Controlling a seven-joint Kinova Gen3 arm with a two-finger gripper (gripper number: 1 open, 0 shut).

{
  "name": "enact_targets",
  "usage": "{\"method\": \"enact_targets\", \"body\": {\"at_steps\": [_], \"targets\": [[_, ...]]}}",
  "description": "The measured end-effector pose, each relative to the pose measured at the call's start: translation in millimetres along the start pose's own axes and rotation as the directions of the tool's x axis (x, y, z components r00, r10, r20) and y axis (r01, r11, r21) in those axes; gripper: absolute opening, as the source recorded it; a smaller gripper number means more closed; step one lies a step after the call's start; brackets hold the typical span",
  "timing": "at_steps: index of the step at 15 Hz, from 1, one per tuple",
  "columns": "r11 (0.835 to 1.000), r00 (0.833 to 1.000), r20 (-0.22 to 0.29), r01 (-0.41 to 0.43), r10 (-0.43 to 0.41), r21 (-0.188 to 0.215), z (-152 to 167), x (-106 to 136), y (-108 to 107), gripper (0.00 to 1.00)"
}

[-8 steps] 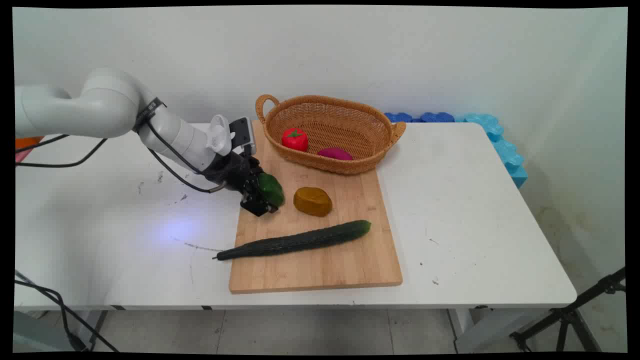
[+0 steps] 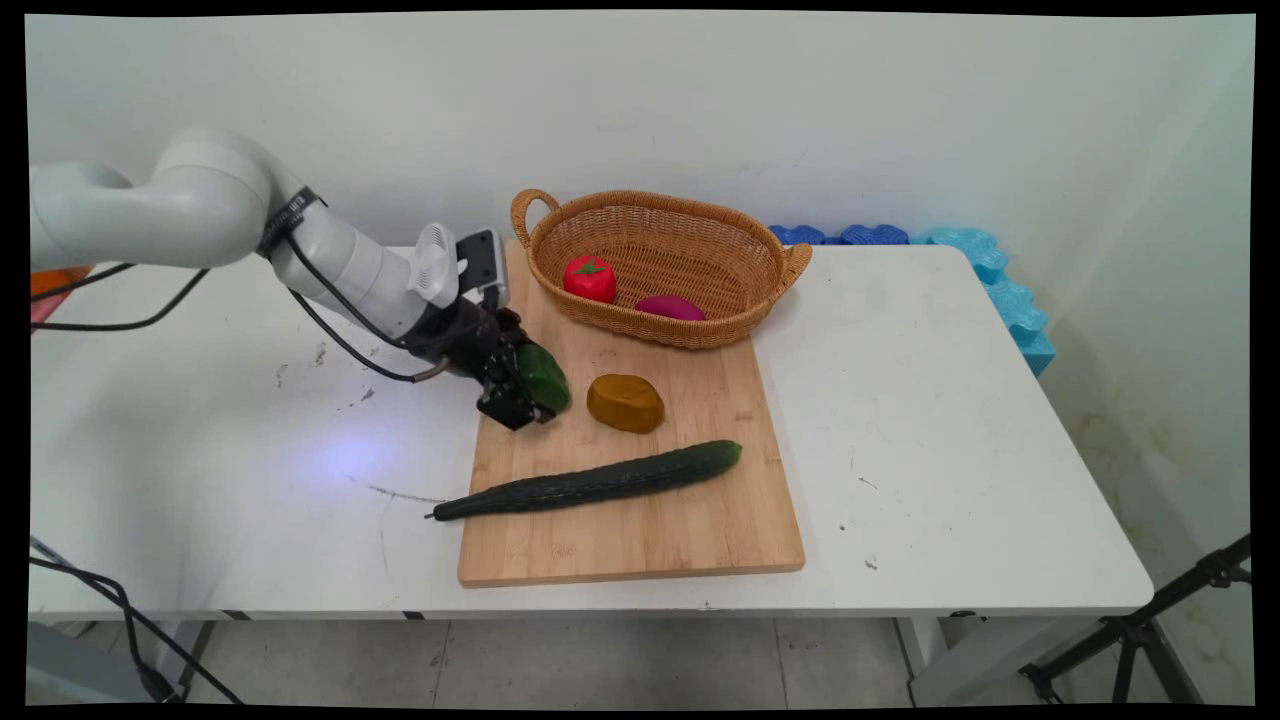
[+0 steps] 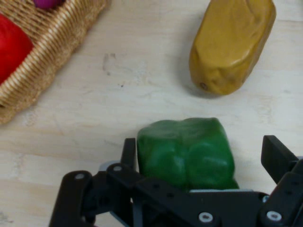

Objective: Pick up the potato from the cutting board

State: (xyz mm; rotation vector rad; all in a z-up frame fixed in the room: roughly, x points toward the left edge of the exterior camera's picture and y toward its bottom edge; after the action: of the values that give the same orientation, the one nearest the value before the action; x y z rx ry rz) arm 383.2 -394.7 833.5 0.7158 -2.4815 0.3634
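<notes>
Half-hidden green pepper (image 2: 542, 376) between open gripper (image 2: 520, 390) fingers

You see a white surface (image 2: 950, 420) carrying a wooden cutting board (image 2: 640, 520). At the board's far end sits a woven basket (image 2: 660, 262) holding a red tomato (image 2: 589, 278) and a purple vegetable (image 2: 670, 307). A brownish-yellow potato (image 2: 625, 402) lies mid-board, and a long dark cucumber (image 2: 590, 482) lies across the board nearer you, its thin end overhanging the left edge. Blue foam blocks (image 2: 985, 270) line the surface's far right corner.
</notes>
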Motion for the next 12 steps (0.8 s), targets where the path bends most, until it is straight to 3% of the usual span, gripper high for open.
{"method": "enact_targets", "body": {"at_steps": [7,12], "targets": [[0.998,0.998,0.003,-0.056,0.057,-0.013,-36,26,7,1.00],[0.992,0.992,0.014,-0.123,0.124,-0.032,-42,46,17,1.00]]}}
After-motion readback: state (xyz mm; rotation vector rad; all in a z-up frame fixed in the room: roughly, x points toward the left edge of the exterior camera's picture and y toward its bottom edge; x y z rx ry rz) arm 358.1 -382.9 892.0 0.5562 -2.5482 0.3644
